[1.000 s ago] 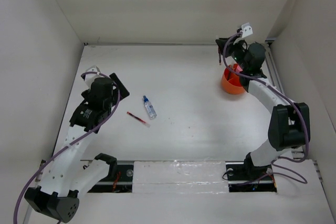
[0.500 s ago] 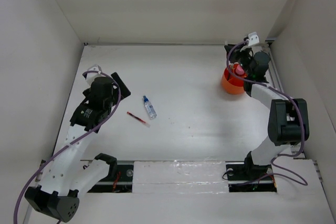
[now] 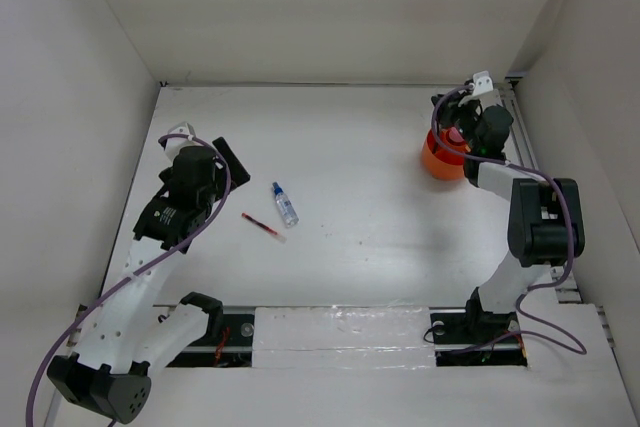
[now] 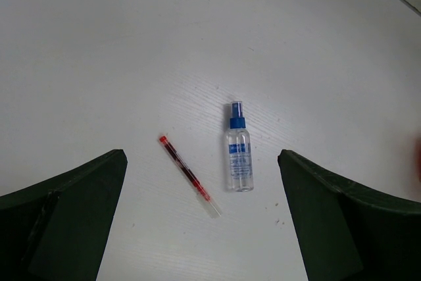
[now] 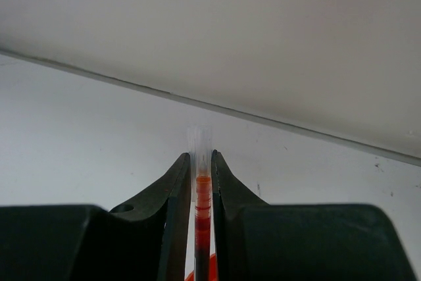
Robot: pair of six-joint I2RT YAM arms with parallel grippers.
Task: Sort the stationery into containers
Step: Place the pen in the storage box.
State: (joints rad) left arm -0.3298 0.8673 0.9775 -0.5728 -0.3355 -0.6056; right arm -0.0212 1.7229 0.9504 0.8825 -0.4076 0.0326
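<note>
Pinching red pen, R fingers

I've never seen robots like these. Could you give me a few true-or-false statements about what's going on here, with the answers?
1. The right hand is shut on a thin red pen. True.
2. The left hand holds the blue-capped bottle. False: that hand is open and empty, and the bottle lies on the table.
3. A second red pen lies beside the bottle without touching it. True.
4. The orange tub sits on the left, next to the left arm. False: it stands at the far right, just below the right hand.
</note>
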